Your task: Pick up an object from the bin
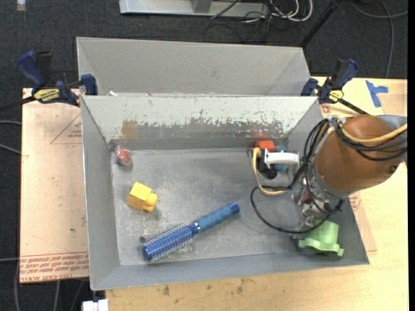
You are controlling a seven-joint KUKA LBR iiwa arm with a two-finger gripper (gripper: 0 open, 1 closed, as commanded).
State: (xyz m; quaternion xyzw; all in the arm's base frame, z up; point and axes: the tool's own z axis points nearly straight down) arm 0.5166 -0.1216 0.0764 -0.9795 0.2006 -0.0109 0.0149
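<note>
The gripper (316, 211) sits low in the lower right corner of the bin (194, 118), tucked under the arm's orange cover (356, 154) and a tangle of black cables. Honestly can't tell whether it's spread or closed, since the wrist hides the business end.

The nearest thing is the green piece (322, 238), right in that same corner against the front wall. It lies just below the gripper in the frame, close enough that the two look like they're touching, though the view doesn't show anything pinched. Its wider side runs roughly left to right along the front wall, with a narrower bit poking up toward the gripper. It looks like pale moulded plastic, smooth and a bit lumpy, with a flared bottom edge. The guess is it'd be light and slippery, so a grab across the narrow part seems the safer bet.

Most of the rest is well apart, off to the left:
- The brush (189, 232) is blue with a smooth handle and a bristly head, lying diagonally with the head at lower left and the handle tip pointing up right.
- The yellow block (142, 197) is chunky and hard-looking, left of centre.
- The small red thing (123, 156) is up in the upper left corner and too tiny to identify.

The bin floor is scuffed grey metal.
</note>
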